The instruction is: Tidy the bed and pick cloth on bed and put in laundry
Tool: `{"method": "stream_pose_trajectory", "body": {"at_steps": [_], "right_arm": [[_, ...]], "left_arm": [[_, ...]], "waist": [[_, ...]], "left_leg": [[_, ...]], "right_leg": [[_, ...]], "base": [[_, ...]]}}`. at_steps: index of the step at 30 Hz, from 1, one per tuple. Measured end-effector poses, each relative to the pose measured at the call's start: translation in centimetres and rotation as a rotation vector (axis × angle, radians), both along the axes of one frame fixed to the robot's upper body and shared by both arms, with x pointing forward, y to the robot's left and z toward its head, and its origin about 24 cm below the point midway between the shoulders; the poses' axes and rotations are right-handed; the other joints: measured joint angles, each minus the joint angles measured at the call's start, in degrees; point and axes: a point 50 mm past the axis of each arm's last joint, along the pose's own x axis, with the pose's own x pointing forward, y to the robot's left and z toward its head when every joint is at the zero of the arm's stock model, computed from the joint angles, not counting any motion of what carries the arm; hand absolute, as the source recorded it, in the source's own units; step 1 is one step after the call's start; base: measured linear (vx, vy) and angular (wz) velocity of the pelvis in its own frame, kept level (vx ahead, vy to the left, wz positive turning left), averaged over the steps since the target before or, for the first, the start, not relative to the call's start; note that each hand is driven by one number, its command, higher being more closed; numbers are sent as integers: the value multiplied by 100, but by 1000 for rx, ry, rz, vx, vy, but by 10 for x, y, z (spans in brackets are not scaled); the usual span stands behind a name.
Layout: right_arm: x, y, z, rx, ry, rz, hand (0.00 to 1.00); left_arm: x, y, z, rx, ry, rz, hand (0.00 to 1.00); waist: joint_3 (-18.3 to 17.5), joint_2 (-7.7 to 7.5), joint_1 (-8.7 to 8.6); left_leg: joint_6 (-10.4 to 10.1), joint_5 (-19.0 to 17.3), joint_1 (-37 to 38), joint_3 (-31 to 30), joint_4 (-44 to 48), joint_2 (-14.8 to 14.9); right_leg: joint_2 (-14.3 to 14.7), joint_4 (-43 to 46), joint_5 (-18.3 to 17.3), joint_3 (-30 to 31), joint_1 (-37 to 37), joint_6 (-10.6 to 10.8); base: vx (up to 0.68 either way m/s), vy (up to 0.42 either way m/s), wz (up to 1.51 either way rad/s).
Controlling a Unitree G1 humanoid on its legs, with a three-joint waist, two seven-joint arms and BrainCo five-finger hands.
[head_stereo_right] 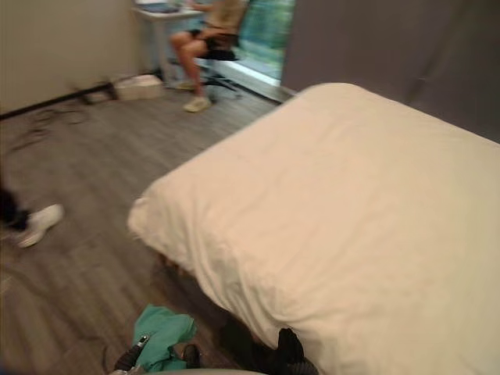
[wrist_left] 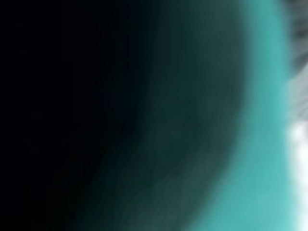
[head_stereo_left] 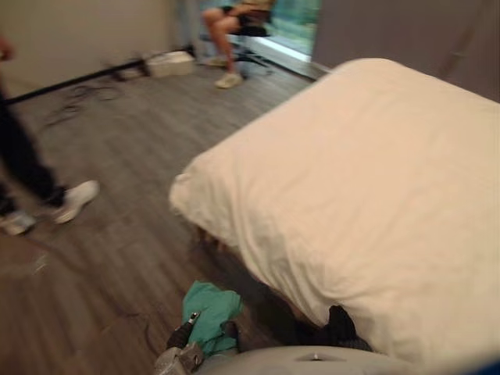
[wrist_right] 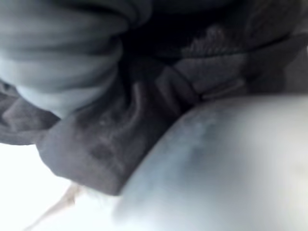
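Note:
A bed [head_stereo_left: 367,180] under a smooth cream cover takes up the right side of the left eye view. At the view's lower edge my left hand [head_stereo_left: 181,344] is shut on a bunched teal cloth [head_stereo_left: 211,308], held over the wooden floor beside the bed's corner. The same teal cloth [wrist_left: 260,144] lies right against the left wrist camera. A dark grey cloth [head_stereo_left: 341,326] shows low against the bed's near edge. In the right wrist view my right hand [wrist_right: 57,62] has silver fingers curled over that creased dark cloth [wrist_right: 120,139].
A person in dark trousers and white shoes [head_stereo_left: 76,199] walks on the floor at the left. Another person sits on a chair [head_stereo_left: 234,23] at the back by a white table [head_stereo_right: 160,16]. A white box [head_stereo_left: 170,62] and loose cables [head_stereo_left: 78,98] lie near the wall.

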Motion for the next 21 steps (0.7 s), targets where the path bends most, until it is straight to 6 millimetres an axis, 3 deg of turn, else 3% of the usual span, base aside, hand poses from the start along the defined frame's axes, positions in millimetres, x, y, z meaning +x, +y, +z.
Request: {"method": "stream_pose_trajectory", "body": {"at_steps": [1, 2, 3, 4, 5, 6, 7, 8, 10, 12, 13, 14, 16, 18, 19, 21], "right_arm": [[5, -4, 1, -7, -1, -4, 100], [10, 0, 1, 5, -12, -5, 100], [13, 5, 0, 23, -14, -32, 100], [13, 11, -1, 46, -2, -51, 100], [15, 12, 0, 52, -8, -60, 100], [19, 9, 1, 61, -19, -90, 100], [18, 3, 1, 65, -16, -133, 100], [14, 0, 1, 62, -3, -158, 100], [19, 9, -1, 88, 1, -202, 100], [23, 30, -2, 146, -8, -222, 100], [24, 32, -2, 152, -14, -221, 100], [25, 32, -2, 155, -23, -231, 100], [23, 28, -2, 153, -27, -257, 100], [22, 21, -1, 148, -42, -304, 100], [21, 20, -1, 147, -49, -320, 100], [22, 19, -1, 156, -58, -354, 100]], "left_arm": [[12, -7, 2, -9, -22, -36, 100], [15, -2, 3, 12, -28, -56, 100], [16, 4, 2, 31, 1, -94, 100], [19, 3, 2, 30, -5, -129, 100], [20, 1, 2, 25, -2, -142, 100], [21, -3, 2, 15, 4, -170, 100], [19, -16, 0, -6, 13, -214, 100], [21, -21, 0, -12, 10, -242, 100], [27, -16, 2, 12, 4, -292, 100], [24, -3, 1, 50, 30, -324, 100], [22, 0, 0, 57, 41, -326, 100], [20, 1, 0, 63, 50, -342, 100], [20, -1, -1, 64, 47, -360, 100], [20, -6, -1, 53, 45, -364, 100], [20, -6, -2, 53, 50, -365, 100], [22, -5, -2, 56, 61, -375, 100]], "waist": [[67, -11, -111], [40, -118, -100], [65, -303, -186], [56, -418, -82], [56, -419, -100], [83, -312, -164], [38, -75, -179], [31, -22, -178], [75, -86, -96], [225, -361, -73], [240, -365, -73], [239, -370, -79], [271, -302, -92], [297, -175, -120], [299, -114, -178], [320, -135, -179]], "left_leg": [[-303, 92, 69, -403, -448, -177], [-303, -63, 93, -196, -554, -333], [-217, -373, 138, 415, -279, -345], [-319, -430, 285, 749, 27, -258], [-411, -435, 370, 859, 112, -208], [-756, -215, 569, 839, 71, -51], [-1116, 44, 712, 414, -290, 77], [-1065, 31, 717, 279, -490, 7], [-1041, 240, 806, 53, -942, -180], [-1061, 222, 903, -114, -962, -280], [-1065, 220, 907, -146, -972, -289], [-1067, 219, 937, -281, -972, -278], [-1103, 193, 959, -478, -972, -306], [-1127, 80, 955, -898, -961, -273], [-1056, 109, 841, -1156, -956, -214], [-976, 172, 754, -1537, -965, -175]], "right_leg": [[355, -636, -195, 94, -142, -149], [314, -1252, 77, 74, -236, -195], [27, -1265, 248, -585, -69, 23], [-264, -1173, 251, -830, -18, 55], [-363, -1143, 275, -981, 30, 97], [-439, -1117, 304, -1254, 150, 167], [-376, -1080, 321, -1463, 190, 215], [-372, -1073, 374, -1526, 172, 290], [-435, -1088, 610, -1654, 192, 454], [-512, -1050, 708, -1718, 355, 498], [-520, -1033, 766, -1742, 370, 497], [-503, -1009, 1056, -1801, 407, 524], [-538, -818, 1167, -1781, 407, 488], [-607, -185, 1056, -1330, 169, 157], [-314, -142, 633, -547, -72, 77], [213, -462, 312, 445, -294, 40]], "base": [[-536, 128, 217], [-496, 110, 243], [-180, 38, 181], [23, 7, 165], [128, 3, 119], [140, 106, 146], [103, 194, 145], [61, 320, 111], [38, 275, 59], [48, 138, 33], [57, 163, 33], [38, 149, 29], [37, 155, 37], [-23, 203, 70], [-97, 184, 89], [-202, 99, 114]]}}
